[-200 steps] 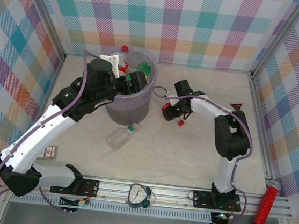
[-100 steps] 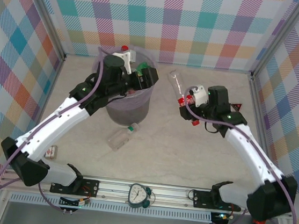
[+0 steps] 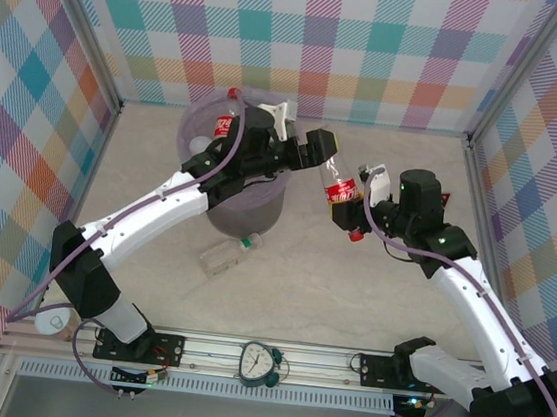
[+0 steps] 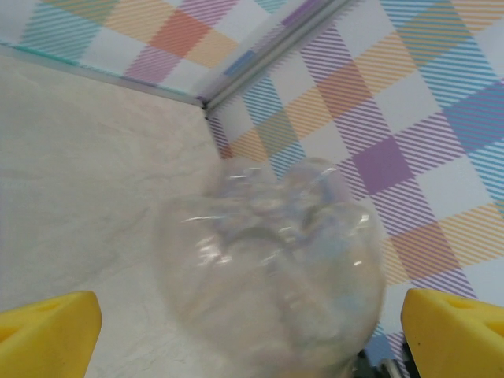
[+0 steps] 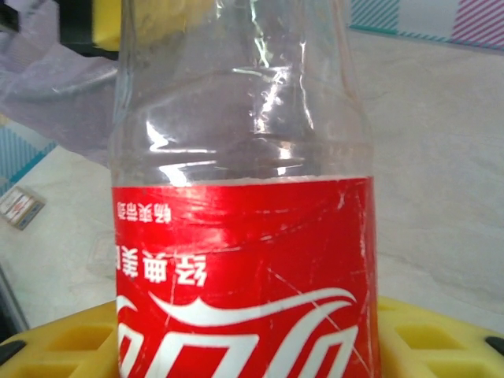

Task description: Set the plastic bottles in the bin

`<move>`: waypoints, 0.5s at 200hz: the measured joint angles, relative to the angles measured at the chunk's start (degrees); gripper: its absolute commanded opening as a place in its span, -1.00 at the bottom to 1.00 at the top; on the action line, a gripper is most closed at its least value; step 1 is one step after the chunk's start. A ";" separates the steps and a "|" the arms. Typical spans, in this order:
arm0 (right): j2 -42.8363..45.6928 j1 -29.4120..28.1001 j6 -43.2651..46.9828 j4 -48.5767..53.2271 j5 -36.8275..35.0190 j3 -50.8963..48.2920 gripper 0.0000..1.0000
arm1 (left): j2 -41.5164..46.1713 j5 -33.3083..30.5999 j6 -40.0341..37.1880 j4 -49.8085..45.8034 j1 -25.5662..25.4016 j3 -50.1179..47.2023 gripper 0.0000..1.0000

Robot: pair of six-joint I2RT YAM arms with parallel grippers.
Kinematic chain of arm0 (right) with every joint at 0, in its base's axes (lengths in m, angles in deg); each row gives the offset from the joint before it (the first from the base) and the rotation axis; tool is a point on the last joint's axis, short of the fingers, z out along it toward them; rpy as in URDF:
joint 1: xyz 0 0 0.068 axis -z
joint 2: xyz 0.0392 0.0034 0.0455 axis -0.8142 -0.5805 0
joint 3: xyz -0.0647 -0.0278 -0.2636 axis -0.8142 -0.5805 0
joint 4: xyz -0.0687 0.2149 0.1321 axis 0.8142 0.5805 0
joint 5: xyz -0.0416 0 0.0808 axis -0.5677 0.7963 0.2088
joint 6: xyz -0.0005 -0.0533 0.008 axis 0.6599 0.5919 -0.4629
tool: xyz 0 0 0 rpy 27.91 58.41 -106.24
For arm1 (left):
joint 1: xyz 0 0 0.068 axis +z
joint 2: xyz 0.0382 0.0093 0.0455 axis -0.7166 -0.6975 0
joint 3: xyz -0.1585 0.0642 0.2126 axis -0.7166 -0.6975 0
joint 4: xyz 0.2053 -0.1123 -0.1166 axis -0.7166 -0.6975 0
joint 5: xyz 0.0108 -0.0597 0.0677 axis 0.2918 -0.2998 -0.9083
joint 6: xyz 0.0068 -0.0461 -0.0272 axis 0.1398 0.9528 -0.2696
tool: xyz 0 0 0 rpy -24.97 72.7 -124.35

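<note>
While the right gripper [image 3: 357,205] clamps a red-labelled bottle [image 3: 341,190] cap-down beside the bin [image 3: 242,217], the left gripper [image 3: 317,151] gapes wide around its base, left arm [image 3: 158,210] crossing the bin's mouth, a second bottle [image 3: 223,255] lying on the table [image 3: 349,297].

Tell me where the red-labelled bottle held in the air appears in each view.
Top external: bottle at centre, tilted, right of the bin.
Left wrist: its clear base, lower middle.
Right wrist: its red label, lower centre.
Shared landmark: the pale table.
</note>
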 measured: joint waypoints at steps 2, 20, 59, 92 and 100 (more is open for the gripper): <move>0.00 -0.02 0.00 0.02 0.07 0.00 0.14 | -0.04 0.20 0.07 0.09 -0.15 0.00 0.93; -0.39 -0.22 -0.17 0.00 0.92 0.04 0.15 | -0.63 0.98 0.33 0.09 -0.96 0.02 0.87; -0.72 -0.24 -0.42 -0.11 2.43 0.04 0.17 | -1.99 1.14 -0.09 -0.50 -1.22 0.74 0.49; -0.74 -0.24 -0.39 -0.13 2.84 0.96 0.25 | -2.01 0.52 -0.94 -2.08 -1.20 2.56 0.26; -0.72 -0.24 -0.39 -0.13 3.04 1.51 0.29 | -2.01 0.55 -1.27 -2.32 -1.22 3.23 0.22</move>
